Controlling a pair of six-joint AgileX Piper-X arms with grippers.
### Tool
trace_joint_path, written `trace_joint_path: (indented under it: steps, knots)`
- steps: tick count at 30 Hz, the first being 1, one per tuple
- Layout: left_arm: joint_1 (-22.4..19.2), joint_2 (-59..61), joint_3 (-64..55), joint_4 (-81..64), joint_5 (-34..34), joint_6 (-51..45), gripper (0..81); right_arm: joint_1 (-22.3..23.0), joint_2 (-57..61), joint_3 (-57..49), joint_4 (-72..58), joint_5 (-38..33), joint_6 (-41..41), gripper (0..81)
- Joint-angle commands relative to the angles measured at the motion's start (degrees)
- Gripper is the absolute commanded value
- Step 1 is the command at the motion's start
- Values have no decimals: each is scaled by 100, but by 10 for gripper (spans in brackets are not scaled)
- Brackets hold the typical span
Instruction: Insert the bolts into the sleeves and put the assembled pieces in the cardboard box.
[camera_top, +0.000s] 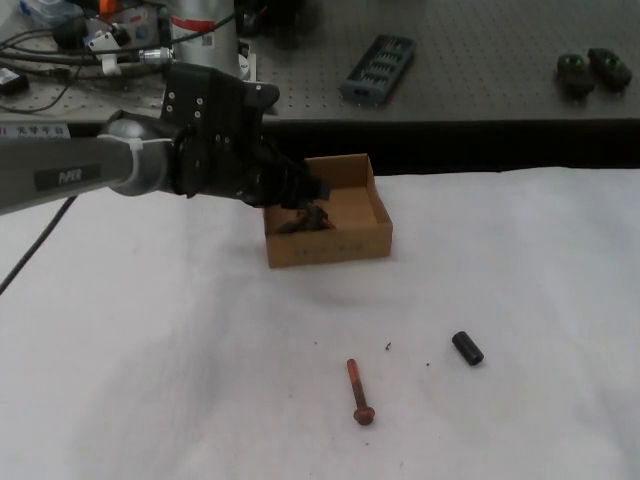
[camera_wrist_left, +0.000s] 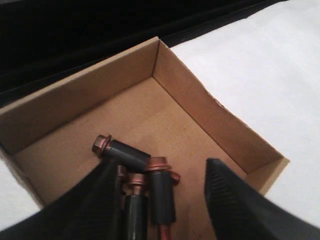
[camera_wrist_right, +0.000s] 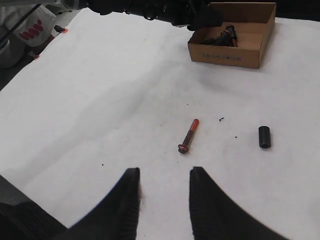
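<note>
On wrinkled, soft white cloth (camera_top: 150, 350), upper centre: matte brown cardboard box (camera_top: 330, 248). Above it, left gripper (camera_wrist_left: 160, 170) spread wide, empty; lift straight up, clear of the walls. Right gripper (camera_wrist_right: 164, 172) parted, empty. Inside the box, assembled pieces (camera_wrist_left: 125, 151): coppery heads, smooth black tubes. Lower centre, 1 loose bolt (camera_top: 357, 390); grasp mid-shank. To its right, 1 stubby black sleeve (camera_top: 467, 348).

You see your left gripper (camera_wrist_left: 161, 169), fingers spread apart, over the cardboard box (camera_wrist_left: 210, 107); at least 3 assembled pieces (camera_wrist_left: 161, 195) lie bunched together on its floor.
</note>
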Motion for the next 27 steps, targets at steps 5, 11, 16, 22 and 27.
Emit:
trace_joint_path:
  steps: [5,11,16,22,27]
  knots:
    - [35,-171,-95,69,543,-348,440,-20,-37,-20,-9,-8,39,256]
    - [-84,-660,-95,1081,799,1022,381,-20,71,-20,-22,568,96,256]
    - [-44,-1115,-95,2725,525,1603,321,-35,941,-20,-160,621,-8,229]
    - [32,-1713,-95,3642,60,1886,284,-125,2421,-20,-1275,131,-323,181]
    - [32,-2029,-95,4387,-393,2225,284,-402,3492,-35,-1924,-309,-3,181]
